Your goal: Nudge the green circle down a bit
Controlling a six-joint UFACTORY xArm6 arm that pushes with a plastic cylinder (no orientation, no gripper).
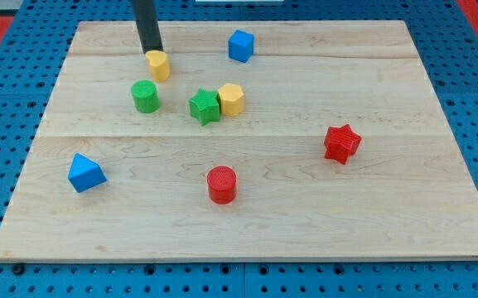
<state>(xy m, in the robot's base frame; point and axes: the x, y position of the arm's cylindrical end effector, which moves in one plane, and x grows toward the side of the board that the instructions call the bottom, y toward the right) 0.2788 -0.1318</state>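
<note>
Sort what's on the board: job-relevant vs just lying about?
Job:
green circle
my tip, just above the small yellow block at the view's top

Lying about:
small yellow block
yellow hexagon
green star
blue cube
blue triangle
red star
red cylinder

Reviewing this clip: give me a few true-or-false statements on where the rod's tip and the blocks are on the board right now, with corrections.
1. My tip is right above the small yellow block, at the view's top. True.
2. The green circle lies below the small yellow block. True.
3. The green star touches the red star. False: they are far apart; the green star sits against the yellow hexagon.
4. The red cylinder is at the view's top. False: it is near the bottom.
5. The blue cube is at the view's top. True.
</note>
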